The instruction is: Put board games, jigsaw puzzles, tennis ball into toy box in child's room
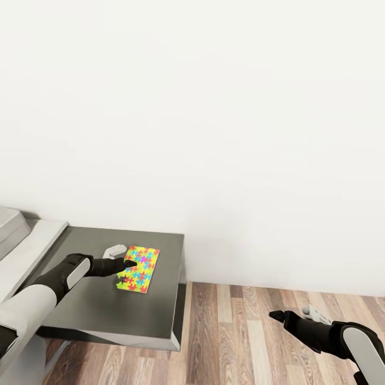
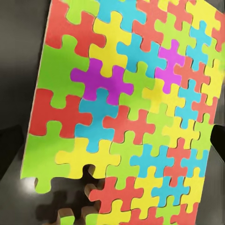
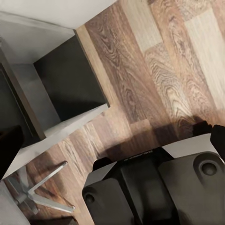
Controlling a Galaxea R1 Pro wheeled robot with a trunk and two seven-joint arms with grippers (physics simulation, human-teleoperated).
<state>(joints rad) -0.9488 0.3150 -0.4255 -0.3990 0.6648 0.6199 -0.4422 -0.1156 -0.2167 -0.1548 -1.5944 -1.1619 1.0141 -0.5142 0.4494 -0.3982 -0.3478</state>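
My right arm hangs low over the wood floor (image 1: pixel 240 331), out to the side and well away from the work. Its fingers (image 1: pixel 307 312) look spread apart, with nothing between them.

My left arm is the near one for this job. It reaches over the dark bench (image 1: pixel 96 310), and its fingers (image 1: pixel 121 258) sit right at the left edge of the puzzle (image 1: pixel 138 269). 1 black tip lies over that edge and a pale part of the gripper shows just beside it. They look spread, with nothing held yet.

The puzzle lies flat on the bench, close to the bench's right side. Its long way runs from me toward the wall, tipped a little to the right. In the left wrist view the puzzle (image 2: pixel 126 112) is very close, and some pieces are missing at 1 corner.

I think the next move is to slide a tip under that edge, because the puzzle is thin and flat.

Behind the bench stands the white wall (image 1: pixel 214 107).
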